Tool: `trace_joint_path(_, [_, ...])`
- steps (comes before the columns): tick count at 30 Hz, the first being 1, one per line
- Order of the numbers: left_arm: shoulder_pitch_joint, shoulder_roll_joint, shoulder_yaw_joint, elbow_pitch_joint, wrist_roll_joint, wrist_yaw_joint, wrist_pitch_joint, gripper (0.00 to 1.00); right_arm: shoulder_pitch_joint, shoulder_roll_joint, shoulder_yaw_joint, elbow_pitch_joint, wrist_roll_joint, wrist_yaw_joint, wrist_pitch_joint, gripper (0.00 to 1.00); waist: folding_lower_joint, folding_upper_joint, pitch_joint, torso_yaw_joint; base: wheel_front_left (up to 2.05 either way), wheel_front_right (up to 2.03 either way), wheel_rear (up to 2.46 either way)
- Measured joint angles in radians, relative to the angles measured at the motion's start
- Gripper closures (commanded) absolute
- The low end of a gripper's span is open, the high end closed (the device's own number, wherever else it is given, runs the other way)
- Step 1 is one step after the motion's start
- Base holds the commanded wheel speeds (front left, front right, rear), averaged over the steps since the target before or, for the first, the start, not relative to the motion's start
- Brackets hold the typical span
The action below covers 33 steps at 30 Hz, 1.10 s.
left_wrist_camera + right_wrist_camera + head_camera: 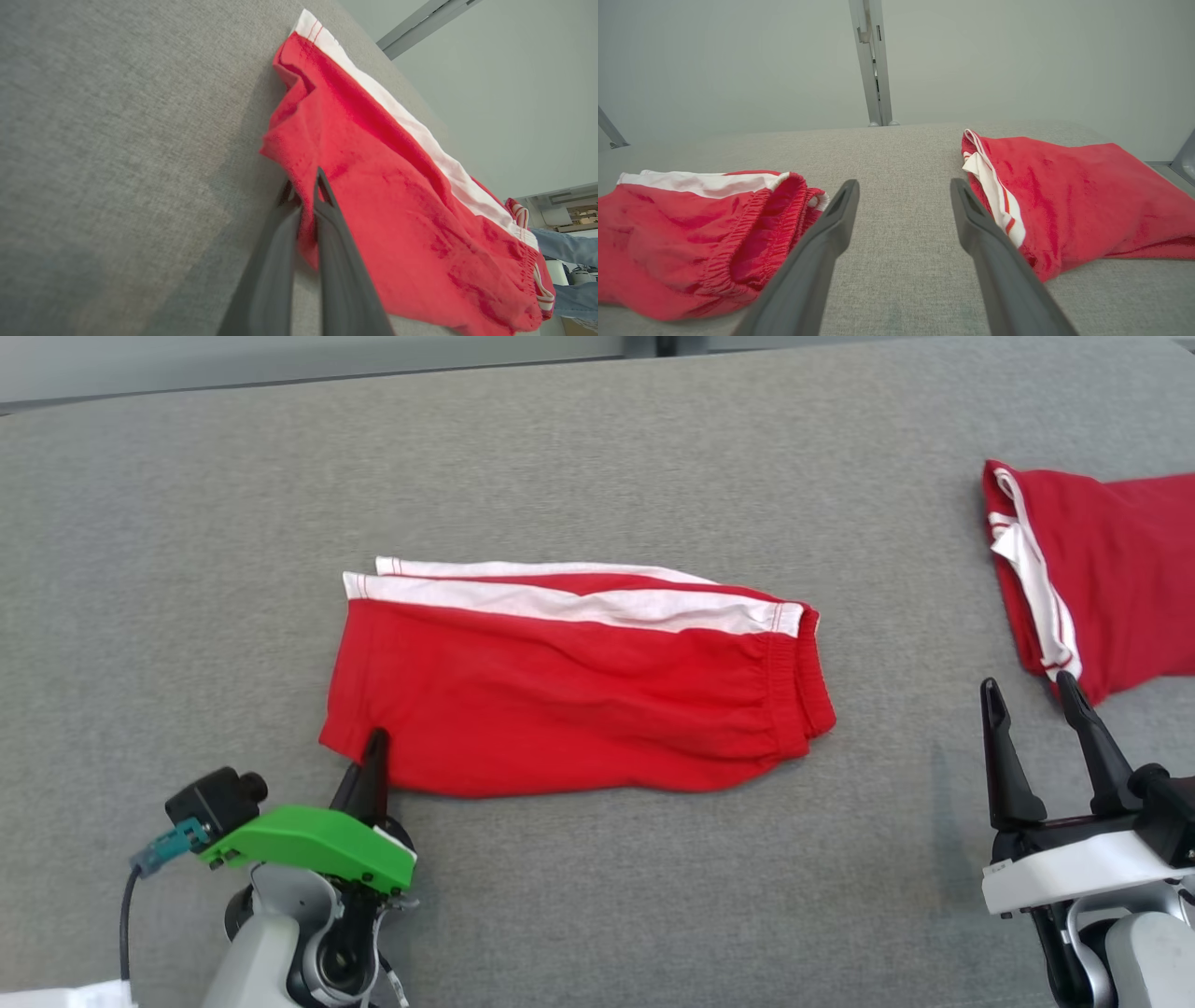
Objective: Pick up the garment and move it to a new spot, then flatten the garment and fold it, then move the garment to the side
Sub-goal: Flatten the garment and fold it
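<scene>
Left tool (pixel 375 742) pinches the near hem corner of the red garment (pixel 569 681), which lies flat on the counter (pixel 597 448) ahead and right of it, while right tool (pixel 1028 683) hangs spread, touching nothing; fold judged done, next move calls for letting that corner go.

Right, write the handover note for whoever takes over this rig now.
Left gripper: shut on the near left corner of the shorts.
Right gripper: open, holding nothing, over bare table between the shorts and a second red garment at the right edge.
Shorts: mid-table, folded over, fairly flat, waistband towards the right.
Done: the fold, by the look of it.
Left: move the shorts to the side.
</scene>
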Motion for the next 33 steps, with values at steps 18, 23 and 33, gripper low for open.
trace_joint_path(18, [0.138,0.026,-0.124,-0.171,0.158,0.056,-0.069,0.0,-0.029,-0.003,0.103,0.03,-0.02,0.028,0.0,0.0,0.0,0.0,-0.021,0.121,0.0,0.0,0.0])
trace_joint_path(23, [0.141,0.116,-0.123,-0.221,0.303,0.07,-0.12,0.0,-0.045,0.02,0.144,0.052,-0.019,0.033,0.0,0.0,0.0,0.0,-0.025,0.097,0.0,0.0,0.0])
trace_joint_path(33, [0.139,0.186,-0.086,-0.333,0.534,0.082,-0.189,0.0,-0.12,0.026,0.19,0.159,-0.016,0.034,0.036,0.0,0.0,0.0,-0.019,0.098,0.0,0.0,0.0])
